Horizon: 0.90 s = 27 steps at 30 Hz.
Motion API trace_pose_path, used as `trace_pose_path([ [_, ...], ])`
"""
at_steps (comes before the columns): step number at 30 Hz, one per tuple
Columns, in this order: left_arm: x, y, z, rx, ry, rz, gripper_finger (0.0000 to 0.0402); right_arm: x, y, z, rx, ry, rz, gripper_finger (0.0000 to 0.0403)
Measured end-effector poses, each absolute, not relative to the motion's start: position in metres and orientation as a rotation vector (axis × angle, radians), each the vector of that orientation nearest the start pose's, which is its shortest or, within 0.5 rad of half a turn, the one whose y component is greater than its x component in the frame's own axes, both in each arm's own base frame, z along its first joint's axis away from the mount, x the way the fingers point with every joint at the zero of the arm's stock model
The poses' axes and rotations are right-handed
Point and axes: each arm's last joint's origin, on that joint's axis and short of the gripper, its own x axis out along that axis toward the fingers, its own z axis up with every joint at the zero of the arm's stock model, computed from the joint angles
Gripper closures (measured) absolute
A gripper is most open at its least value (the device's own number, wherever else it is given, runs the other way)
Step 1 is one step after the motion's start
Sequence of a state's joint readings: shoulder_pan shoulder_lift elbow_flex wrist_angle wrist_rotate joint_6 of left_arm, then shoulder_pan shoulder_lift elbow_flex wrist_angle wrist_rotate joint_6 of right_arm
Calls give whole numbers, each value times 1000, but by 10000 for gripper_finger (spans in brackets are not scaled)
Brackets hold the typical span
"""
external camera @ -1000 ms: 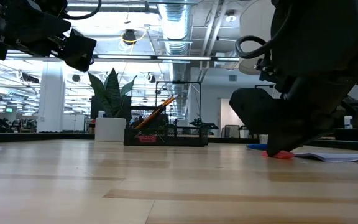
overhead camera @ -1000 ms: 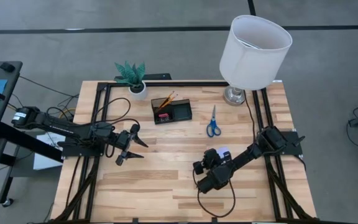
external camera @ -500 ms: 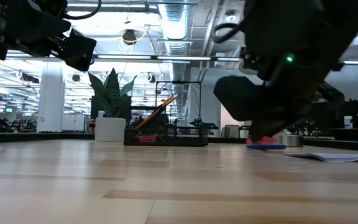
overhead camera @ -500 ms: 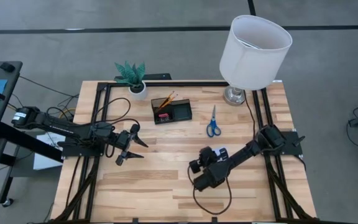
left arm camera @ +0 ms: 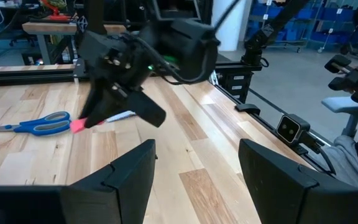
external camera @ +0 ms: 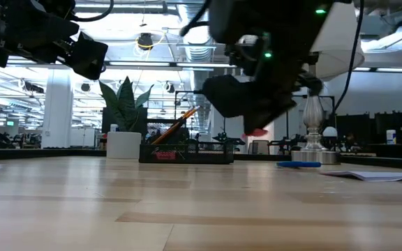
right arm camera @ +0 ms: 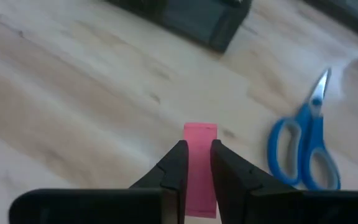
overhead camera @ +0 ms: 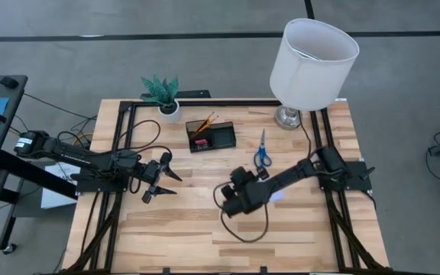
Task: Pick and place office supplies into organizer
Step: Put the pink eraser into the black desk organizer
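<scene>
High view, read from the left: the left gripper (overhead camera: 165, 179) hangs over the wood well clear of everything, fingers spread wide with nothing between them, an arm in waiting. Behind it at the table's far edge stands a white plant pot (overhead camera: 170, 109). Next comes the black desk organizer (overhead camera: 210, 137), with two orange pencils (overhead camera: 205, 122) leaning out of its taller cup section and the lower tray section beside them looking bare. Near the middle of the table, on the near side of the organizer, the right gripper (overhead camera: 228, 200) is lifted off the surface; the right wrist view shows its fingers (right arm camera: 174, 169) pinched closed on a small pink eraser (right arm camera: 200, 152), which pokes out past the tips, and the low view shows the eraser (external camera: 256, 131) carried in the air above the tabletop. Blue-handled scissors (overhead camera: 262, 153) lie flat to the right of the organizer, and a white-shaded lamp (overhead camera: 312, 57) fills the far right corner

The step in hand looks like the carry of the eraser toward the organizer. What is called for next, I judge, is a further reach away from the front edge until the eraser hangs over the tray section, a descent, then release; the scissors remain to be picked
</scene>
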<state>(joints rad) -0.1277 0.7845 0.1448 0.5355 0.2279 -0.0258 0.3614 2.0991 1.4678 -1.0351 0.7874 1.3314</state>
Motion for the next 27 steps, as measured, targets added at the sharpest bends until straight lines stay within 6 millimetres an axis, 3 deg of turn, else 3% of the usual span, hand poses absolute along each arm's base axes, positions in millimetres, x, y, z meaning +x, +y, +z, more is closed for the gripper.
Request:
trace_pose_path([
  [17, 159, -27, 182, -24, 108, -353, 178, 419, 49, 174, 43, 911, -837, 351],
  [27, 159, -27, 182, -24, 109, -348, 178, 437, 9, 179, -34, 921, -680, 351],
])
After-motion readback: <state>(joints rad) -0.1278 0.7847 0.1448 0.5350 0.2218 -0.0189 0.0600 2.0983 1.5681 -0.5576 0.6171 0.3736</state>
